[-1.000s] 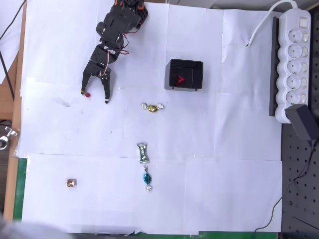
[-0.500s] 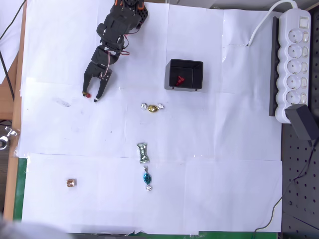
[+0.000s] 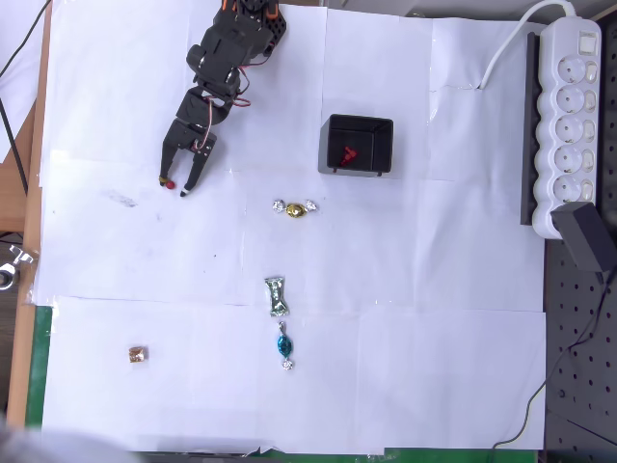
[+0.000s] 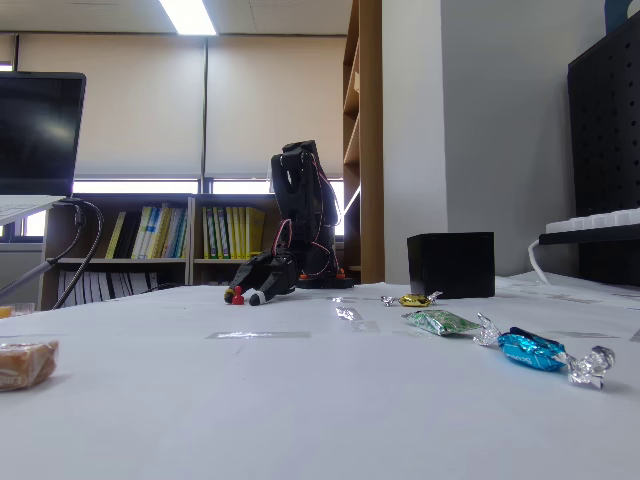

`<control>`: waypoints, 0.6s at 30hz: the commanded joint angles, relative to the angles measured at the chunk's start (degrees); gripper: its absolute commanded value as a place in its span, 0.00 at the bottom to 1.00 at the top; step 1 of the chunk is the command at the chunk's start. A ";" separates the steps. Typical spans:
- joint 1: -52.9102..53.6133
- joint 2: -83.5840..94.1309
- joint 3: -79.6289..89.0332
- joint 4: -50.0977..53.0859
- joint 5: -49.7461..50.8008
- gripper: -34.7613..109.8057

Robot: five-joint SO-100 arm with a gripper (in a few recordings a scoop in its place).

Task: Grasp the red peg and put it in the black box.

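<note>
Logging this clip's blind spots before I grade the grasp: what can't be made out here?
- Grip contact: the tiny dark-red peg sits at the black two-finger gripper's left fingertip in the overhead view; too small to tell whether it is pinched.
- Fixed view: the small square black box's near wall hides its inside.
- Overhead view: the top edge cuts off the arm's base.

White multi-socket power strip near the overhead view's right edge, small square black open-top box hiding its inside in the fixed view, tiny dark-red peg too small to tell whether gripped.
</note>
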 commanded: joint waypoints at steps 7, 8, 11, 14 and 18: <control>0.79 0.26 0.62 -0.79 -0.79 0.30; 0.79 0.26 0.62 -0.79 -0.79 0.30; 0.70 0.26 0.53 -0.79 -0.97 0.27; 0.62 0.26 0.53 -0.79 -1.05 0.24; 0.70 0.26 0.53 -0.79 -1.14 0.24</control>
